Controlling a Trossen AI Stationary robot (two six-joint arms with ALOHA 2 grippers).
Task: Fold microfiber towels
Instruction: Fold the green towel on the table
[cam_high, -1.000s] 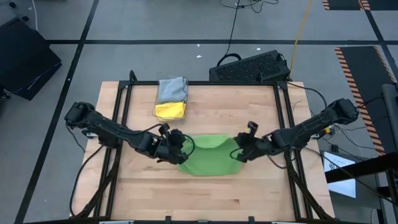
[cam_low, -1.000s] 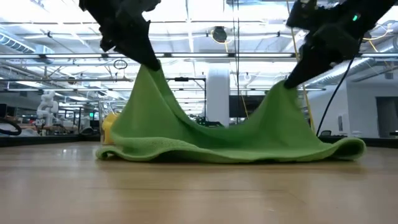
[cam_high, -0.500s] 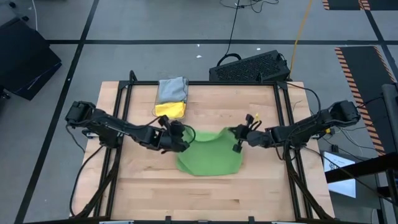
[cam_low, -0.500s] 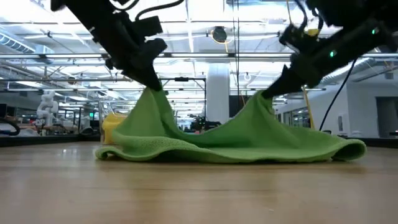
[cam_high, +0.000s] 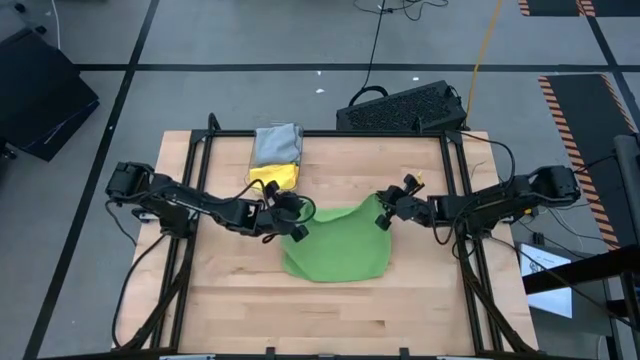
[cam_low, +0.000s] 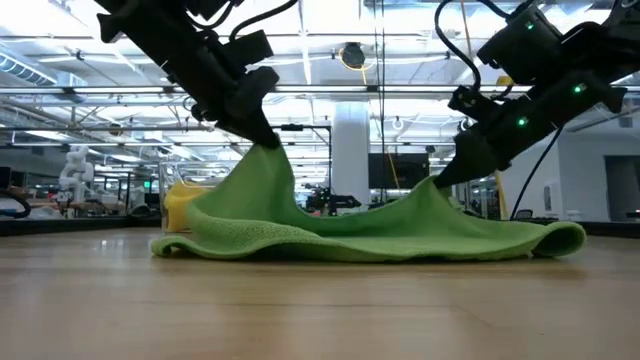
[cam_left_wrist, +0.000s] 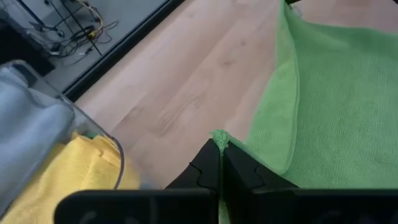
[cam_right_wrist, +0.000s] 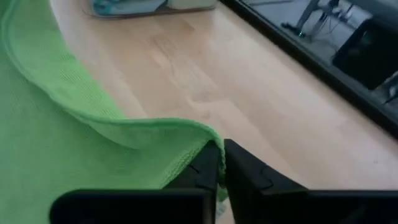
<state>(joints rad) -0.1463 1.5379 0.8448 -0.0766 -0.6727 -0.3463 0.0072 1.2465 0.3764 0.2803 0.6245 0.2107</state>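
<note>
The bright green towel (cam_high: 336, 248) lies in the middle of the high view, on the wooden table (cam_high: 420, 320). Its lower part rests flat on the wood. Its two upper corners are lifted and held, one by each arm.

The left gripper (cam_high: 293, 222) is at the upper left corner of the towel. In the left wrist view its two dark fingers are pressed together on a small tip of green cloth (cam_left_wrist: 219, 138). The right gripper (cam_high: 384, 214) is at the upper right corner. In the right wrist view its fingers also pinch the folded green edge (cam_right_wrist: 208, 152), though this pinch may be just starting to loosen.

In the low view the cloth rises in two peaks to the grippers, sags between them, and spreads flat along the table below.

The relation that matters: the held edge runs left to right between the two grippers, in the upper part of the cloth, and the free flat edge is toward the bottom of the frame. Each arm is nearer to its own corner. I judge that the fold needs both corners to travel together and stay level.

At the upper left of the table, a clear bin (cam_high: 271, 160) holds a grey towel (cam_high: 277, 143) and a yellow towel (cam_high: 270, 176), just beside the left gripper.
</note>
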